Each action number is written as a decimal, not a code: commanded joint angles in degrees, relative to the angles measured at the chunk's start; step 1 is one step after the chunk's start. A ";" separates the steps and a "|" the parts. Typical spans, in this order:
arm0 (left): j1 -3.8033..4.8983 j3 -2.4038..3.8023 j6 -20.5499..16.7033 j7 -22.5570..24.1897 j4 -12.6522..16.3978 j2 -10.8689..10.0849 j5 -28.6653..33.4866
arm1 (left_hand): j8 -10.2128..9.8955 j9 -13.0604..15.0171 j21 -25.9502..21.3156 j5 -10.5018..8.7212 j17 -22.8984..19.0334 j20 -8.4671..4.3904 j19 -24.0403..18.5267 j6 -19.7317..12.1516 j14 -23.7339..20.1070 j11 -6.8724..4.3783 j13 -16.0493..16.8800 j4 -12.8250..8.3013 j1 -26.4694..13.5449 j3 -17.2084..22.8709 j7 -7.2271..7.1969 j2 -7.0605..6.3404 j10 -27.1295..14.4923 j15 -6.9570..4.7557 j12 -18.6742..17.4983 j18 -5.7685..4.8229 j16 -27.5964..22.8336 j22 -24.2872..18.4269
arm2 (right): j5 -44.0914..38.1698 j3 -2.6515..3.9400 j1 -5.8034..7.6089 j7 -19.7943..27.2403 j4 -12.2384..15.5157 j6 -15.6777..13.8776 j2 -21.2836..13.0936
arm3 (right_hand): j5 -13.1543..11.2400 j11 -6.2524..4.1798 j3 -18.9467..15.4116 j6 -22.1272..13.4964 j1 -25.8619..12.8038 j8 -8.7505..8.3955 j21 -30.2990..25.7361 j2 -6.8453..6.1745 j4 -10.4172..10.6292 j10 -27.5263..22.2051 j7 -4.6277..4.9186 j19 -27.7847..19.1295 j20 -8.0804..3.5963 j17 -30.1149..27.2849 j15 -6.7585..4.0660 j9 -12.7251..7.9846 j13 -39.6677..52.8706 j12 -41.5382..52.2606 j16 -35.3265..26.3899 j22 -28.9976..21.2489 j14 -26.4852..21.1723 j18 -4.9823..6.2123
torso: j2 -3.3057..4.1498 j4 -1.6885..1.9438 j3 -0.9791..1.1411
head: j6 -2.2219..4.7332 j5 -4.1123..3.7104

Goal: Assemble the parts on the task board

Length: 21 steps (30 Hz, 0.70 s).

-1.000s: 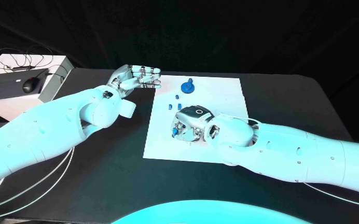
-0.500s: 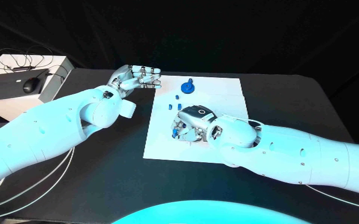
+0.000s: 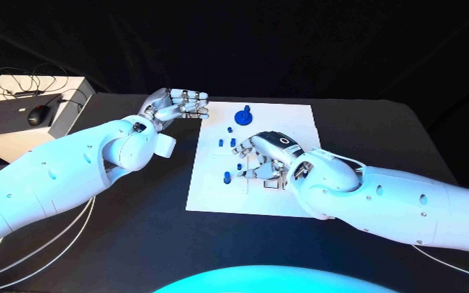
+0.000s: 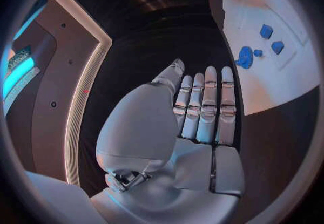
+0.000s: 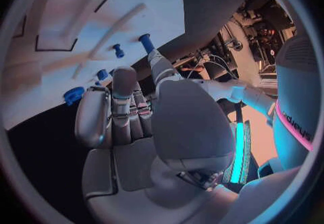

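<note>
- The task board, a white plate, lies flat in the middle of the black table
- The right hand hangs over the board's centre, fingers bent downward toward the plate; from the head camera I cannot tell whether anything sits between them
- From the right wrist camera the right hand has its fingers lying side by side, and nothing I can make out is gripped; whether it counts as open or closed I cannot tell
- A small blue part stands on the board just beside the right hand, toward the left arm's side
- A larger blue round part sits near the board's far edge, with a few tiny blue pieces between it and the right hand
- The left hand hovers over bare table just off the board's far corner, holding nothing
- From its own wrist camera the left hand shows fingers straight and pressed together, empty, with the blue round part on the board beyond its fingertips
</note>
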 commanded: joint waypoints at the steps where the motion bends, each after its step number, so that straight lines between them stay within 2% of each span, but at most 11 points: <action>1: -0.08 0.06 0.82 0.53 0.15 -0.02 0.22 | -0.01 0.02 0.39 0.13 0.07 -0.04 -0.06 0.00 -0.21 0.08 -0.06 -0.26 -0.14 0.18 0.22 -0.31 -0.48 0.11 -0.15 -0.36 0.03 -0.11 | 15.84 0.36 1.26 6.94 0.83 -3.83 -2.93 | 0.72 -0.77 0.57 3.38 -0.09 0.55 0.82 2.28 -1.26 5.42 1.43 4.52 -0.30 -0.40 -0.49 0.23 0.17 1.81 -0.10 2.71 0.27 0.34 | -0.09 -0.16 0.03 | 0.37 -0.20; 5: -0.40 0.06 0.73 0.75 0.37 -0.21 0.23 | -0.02 0.02 0.38 0.15 0.08 -0.05 -0.08 -0.14 -0.18 -0.19 -0.07 -0.21 -0.17 0.22 -0.04 -0.28 0.28 0.03 -0.08 -0.36 0.05 -0.13 | 25.96 0.54 2.99 10.02 1.53 -1.15 -7.13 | 1.27 -2.83 1.73 4.92 0.73 0.82 2.13 3.99 -2.59 11.38 0.57 4.61 -1.17 -0.49 -1.68 0.18 0.96 3.77 -0.07 3.45 0.51 -0.06 | -0.24 -0.37 0.09 | 0.81 -0.78; 8: -0.86 0.06 0.62 0.88 0.66 -0.46 0.24 | -0.02 0.02 0.40 0.15 0.12 -0.07 -0.06 -0.16 -0.16 -0.44 -0.08 -0.11 -0.19 0.34 -0.20 -0.31 1.07 -0.04 -0.18 -0.38 0.09 -0.15 | 32.31 0.59 4.42 10.43 1.91 2.05 -10.50 | 1.75 -5.41 -0.74 7.81 -1.06 2.46 4.13 4.20 -3.69 17.14 -1.14 4.72 -2.82 -0.15 -3.55 0.68 7.43 12.28 0.27 4.64 0.72 -0.86 | -0.43 -0.59 0.21 | 1.01 -1.30; 9: -0.96 0.06 0.59 0.90 0.72 -0.51 0.24 | -0.02 0.02 0.40 0.14 0.12 -0.07 -0.06 -0.16 -0.16 -0.46 -0.08 -0.09 -0.20 0.36 -0.21 -0.30 1.15 -0.05 -0.18 -0.38 0.09 -0.15 | 33.29 0.60 4.69 10.26 1.98 2.65 -11.13 | 2.08 -5.90 -2.11 8.63 -2.14 2.94 5.05 4.59 -4.06 16.61 -1.56 4.76 -3.47 0.03 -3.96 0.93 13.27 18.69 0.51 5.19 0.94 -1.25 | -0.47 -0.67 0.26 | 1.09 -1.42; 11: -1.29 0.06 0.56 0.93 0.94 -0.65 0.24 | -0.02 0.02 0.40 0.14 0.12 -0.07 -0.06 -0.16 -0.16 -0.46 -0.08 -0.09 -0.20 0.36 -0.21 -0.30 1.15 -0.05 -0.18 -0.38 0.09 -0.15 | 35.55 0.61 5.41 8.84 2.30 4.53 -13.22 | 4.28 -6.65 -3.95 9.37 -3.58 3.91 7.49 6.45 -4.79 7.41 -2.50 4.91 -4.12 0.85 -4.32 2.32 32.71 38.46 1.62 6.68 1.04 -2.14 | -0.58 -0.80 0.34 | 1.05 -1.67; 12: -1.46 0.06 0.55 0.94 1.06 -0.72 0.25 | -0.02 0.02 0.40 0.14 0.12 -0.07 -0.06 -0.16 -0.16 -0.46 -0.08 -0.09 -0.20 0.36 -0.21 -0.30 1.15 -0.05 -0.18 -0.38 0.09 -0.15 | 36.22 0.61 5.69 7.81 2.52 5.26 -14.20 | 5.27 -6.93 -4.92 9.73 -5.61 4.78 9.52 7.56 -4.05 6.08 -2.58 5.03 -4.26 1.87 -4.34 3.62 42.82 48.10 2.97 7.92 1.19 -2.65 | -0.65 -0.85 0.41 | 1.08 -1.83; 13: -1.62 0.06 0.55 0.94 1.20 -0.81 0.25 | -0.02 0.02 0.40 0.14 0.12 -0.07 -0.06 -0.16 -0.16 -0.46 -0.08 -0.09 -0.20 0.36 -0.21 -0.30 1.15 -0.05 -0.18 -0.38 0.09 -0.15 | 36.52 0.61 5.93 6.42 2.77 6.36 -15.11 | 6.15 -6.38 -5.45 9.52 -6.24 5.81 3.02 8.58 -4.20 7.03 -3.82 4.49 -4.17 10.18 -4.67 5.69 53.01 56.91 9.98 4.01 0.49 -1.26 | -0.72 -0.89 0.45 | 1.13 -2.00; 14: -1.78 0.06 0.55 0.93 1.35 -0.90 0.25 | -0.02 0.02 0.40 0.14 0.12 -0.07 -0.06 -0.16 -0.16 -0.46 -0.08 -0.09 -0.20 0.36 -0.21 -0.30 1.15 -0.05 -0.18 -0.38 0.09 -0.15 | 36.48 0.61 6.16 4.79 3.01 7.59 -15.96 | 6.46 -6.88 -6.08 10.08 -7.69 7.05 4.22 9.44 -3.66 8.75 -3.96 4.64 -4.15 15.38 -4.13 7.65 58.76 61.56 13.38 4.71 0.25 -1.55 | -0.76 -0.92 0.46 | 1.16 -2.08; 15: -1.94 0.06 0.55 0.93 1.51 -0.99 0.25 | -0.01 0.02 0.41 0.15 0.14 -0.08 -0.05 -0.16 -0.16 -0.44 -0.08 -0.03 -0.24 0.40 -0.16 -0.35 1.15 -0.04 -0.23 -0.40 0.09 -0.15 | 36.21 0.62 6.38 2.99 3.27 8.64 -16.74 | 6.24 -6.94 -6.62 9.18 -8.42 7.77 4.08 9.71 -3.86 8.78 -3.66 4.66 -4.07 18.38 -4.08 10.07 61.18 62.72 14.97 4.63 -0.62 -1.50 | -0.80 -1.01 0.51 | 1.20 -2.22; 16: -2.07 0.06 0.54 0.93 1.63 -1.06 0.25 | 0.00 0.02 0.41 0.15 0.14 -0.08 -0.04 -0.15 -0.15 -0.43 -0.08 -0.02 -0.25 0.41 -0.15 -0.36 1.15 -0.04 -0.24 -0.40 0.10 -0.15 | 35.74 0.62 6.54 1.37 3.50 9.65 -17.31 | 5.93 -7.00 -7.07 9.01 -10.33 8.37 4.56 10.54 -2.86 10.50 -4.23 4.70 -4.12 21.23 -4.12 11.73 63.77 64.61 16.26 4.92 -0.22 -1.49 | -0.86 -1.10 0.56 | 1.22 -2.35; 21: -2.73 0.06 0.51 0.91 2.28 -1.39 0.25 | 0.00 0.02 0.41 0.15 0.14 -0.08 -0.04 -0.15 -0.15 -0.43 -0.08 -0.02 -0.25 0.41 -0.15 -0.36 1.15 -0.04 -0.24 -0.40 0.10 -0.15 | 30.51 0.61 7.27 -9.36 5.12 17.17 -20.05 | 5.80 -7.30 -8.03 7.35 -13.47 10.35 5.74 11.00 -1.15 12.77 -5.11 4.75 -4.12 27.46 -4.25 22.44 68.77 64.77 16.89 5.63 0.23 -1.54 | -1.08 -1.26 0.66 | 1.00 -2.81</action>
